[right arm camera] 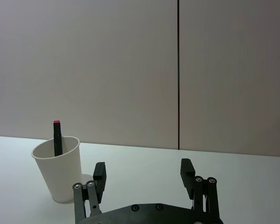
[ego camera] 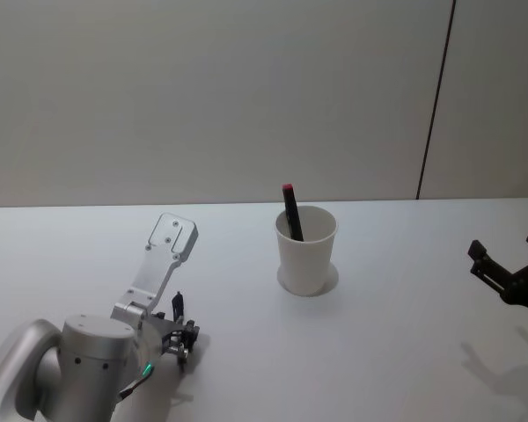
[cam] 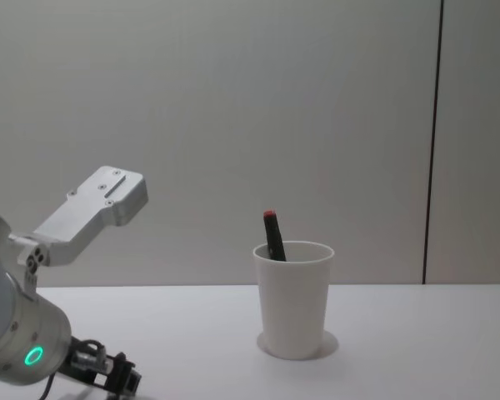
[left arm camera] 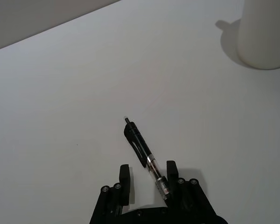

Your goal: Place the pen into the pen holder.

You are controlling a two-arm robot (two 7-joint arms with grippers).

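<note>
A plain white bench (ego camera: pixel 405 352) runs back to a grey wall (ego camera: pixel 202 97), which is split by one dark vertical seam (ego camera: pixel 436 97). The bench top is smooth and matte.

The left arm (ego camera: pixel 88 369) comes in low at the near left corner of the head view. Its silver forearm link angles up and back, and its wrist bends down toward the bench. The left claw (left arm camera: pixel 148 167) sits low over the surface, its two black fingers (left arm camera: pixel 124 182) set moderately apart, wider than the pen.

The pen (left arm camera: pixel 139 147), black with a clear stretch of barrel, appears to lie on the bench and runs out from between those fingers. Its writing end is against the inner face of one finger and the other finger stands clear of it, so it is not clamped.

The pen holder (ego camera: pixel 306 251), a white tapered paper cup, stands upright near the middle of the bench. It is well apart from the left claw, toward the robot's right and farther back. A dark red-tipped marker (ego camera: pixel 291 211) leans inside it, its top above the rim.

The right claw (right arm camera: pixel 143 169) hovers at the right side of the bench, spread wide and holding nothing. It faces the cup from a distance.
</note>
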